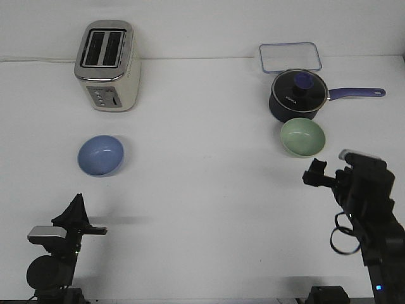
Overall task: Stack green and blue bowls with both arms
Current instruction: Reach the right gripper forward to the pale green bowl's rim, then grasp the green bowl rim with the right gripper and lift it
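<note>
Nothing is stacked yet: the glossy periwinkle-blue round bowl [100, 156] sits left on the white tabletop [202, 190], the pale mint-green glossy bowl [303, 137] far right, while left pincer [79, 209] and right pincer [324, 171] hold nothing, the left shut, the right one's opening unclear.

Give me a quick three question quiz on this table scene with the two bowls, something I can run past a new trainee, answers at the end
1. True or false: the green bowl is already stacked inside the blue bowl.
2. Which item sits closest to the green bowl? A) toaster B) saucepan C) clear lid
3. Fill in: the blue bowl lies on the robot's ____ side of the table, in front of the toaster.

Key:
1. False; the bowls lie far apart, both upright and empty.
2. B; the saucepan stands just behind it.
3. Left, nearer the left gripper than the right gripper.
</note>
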`<state>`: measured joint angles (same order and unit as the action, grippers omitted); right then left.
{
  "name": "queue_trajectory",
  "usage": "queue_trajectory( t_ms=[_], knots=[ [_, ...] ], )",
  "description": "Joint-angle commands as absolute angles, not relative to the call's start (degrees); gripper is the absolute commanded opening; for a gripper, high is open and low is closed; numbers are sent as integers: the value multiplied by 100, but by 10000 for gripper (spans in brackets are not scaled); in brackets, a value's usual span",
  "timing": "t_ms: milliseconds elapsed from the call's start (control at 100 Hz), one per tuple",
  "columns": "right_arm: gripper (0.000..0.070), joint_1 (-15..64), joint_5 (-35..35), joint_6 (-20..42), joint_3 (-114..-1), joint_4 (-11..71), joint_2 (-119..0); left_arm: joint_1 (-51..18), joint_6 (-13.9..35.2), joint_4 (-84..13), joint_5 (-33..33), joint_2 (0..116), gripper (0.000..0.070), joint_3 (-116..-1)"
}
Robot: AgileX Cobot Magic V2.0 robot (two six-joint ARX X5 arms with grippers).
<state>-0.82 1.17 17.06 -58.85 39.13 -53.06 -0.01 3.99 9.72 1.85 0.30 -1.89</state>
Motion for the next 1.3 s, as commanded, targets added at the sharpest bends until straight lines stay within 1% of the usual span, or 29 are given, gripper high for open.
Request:
queue_trajectory(
  t_ms=[0,250,370,460,670,880,910,940,970,1050,1080,1100,1110,1290],
  knots=[
    [601,-128,106,1507,-6215,3900,-5852,-1,373,1037,198,23,15,-80],
    [601,-515,67,1216,-7402,3909,-7911,-1,373,1039,196,23,15,-80],
    [601,-740,-178,1208,-7850,3940,-8768,-1,373,1037,196,23,15,-80],
    [601,-867,-217,1205,-8090,3957,-9323,-1,373,1039,196,23,15,-80],
    [601,-1076,-427,1160,-8326,3804,-10265,-1,373,1039,196,23,15,-80],
    [595,-1160,-663,1142,-8333,3592,-10748,-1,373,1039,198,23,15,-80],
    [559,-1160,-668,1111,-8333,3568,-10794,-1,373,1039,196,23,15,-80],
    [492,-1160,-670,1076,-8333,3570,-10814,-1,373,1039,196,23,15,-80],
    [402,-1160,-670,1033,-8333,3579,-10822,-1,373,1039,198,23,15,-80],
    [122,-1160,-668,1017,-8333,3581,-10847,-1,373,1039,196,23,15,-80],
    [46,-1160,-670,1020,-8333,3583,-10847,-1,373,1037,196,23,15,-80],
    [12,-1160,-672,1022,-8333,3586,-10847,-1,373,1039,198,23,15,-80],
    [0,-1160,-670,1024,-8333,3588,-10847,-1,373,1039,196,23,15,-80],
    [0,-1166,-676,972,-8335,3680,-10774,-1,373,1039,196,23,14,-80]
  ],
)
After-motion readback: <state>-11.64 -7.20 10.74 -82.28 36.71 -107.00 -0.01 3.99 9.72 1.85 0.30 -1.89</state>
